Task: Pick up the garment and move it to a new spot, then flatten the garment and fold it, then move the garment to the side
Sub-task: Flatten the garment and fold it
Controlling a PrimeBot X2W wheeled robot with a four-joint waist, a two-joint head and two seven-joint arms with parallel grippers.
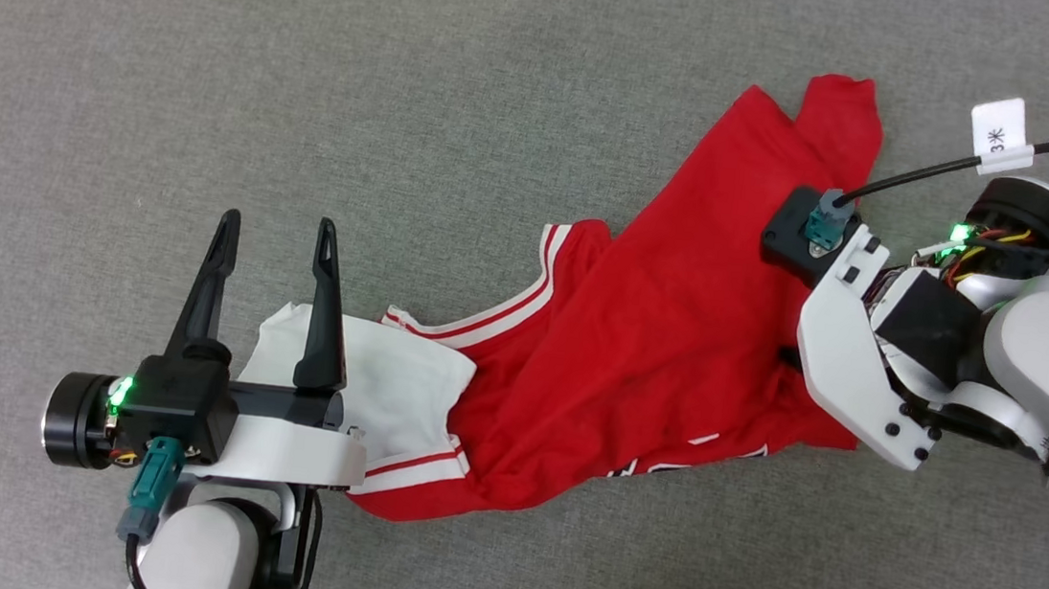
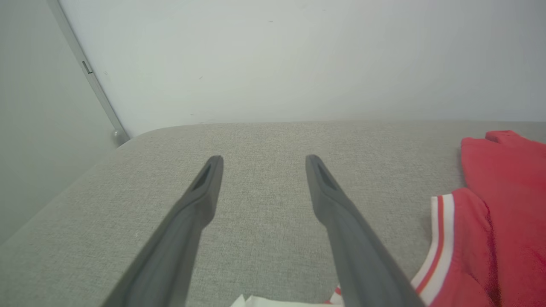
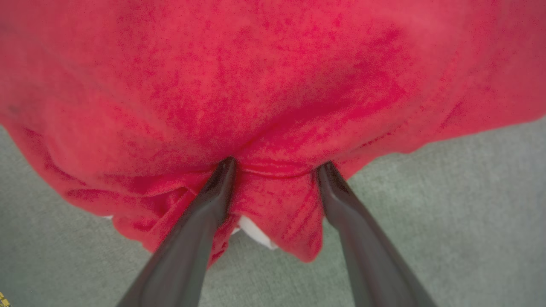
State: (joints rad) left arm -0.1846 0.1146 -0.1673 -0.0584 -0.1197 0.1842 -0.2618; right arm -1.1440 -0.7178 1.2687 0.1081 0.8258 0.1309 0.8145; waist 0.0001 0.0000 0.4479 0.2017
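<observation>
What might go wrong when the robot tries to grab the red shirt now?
1. The right end effector stands open over a bunched fold at the edge of the garment. Closing there may pinch several layers, so the shirt lifts crumpled.
2. The left end effector is open with its tips past the white sleeve, over the bare grey surface. Closing there would likely catch nothing.

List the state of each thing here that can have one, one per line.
Garment, crumpled, lying on the grey surface.
Left claw, open, empty, by the white sleeve.
Right claw, open, tips pushed into the red cloth, a fold between them.
</observation>
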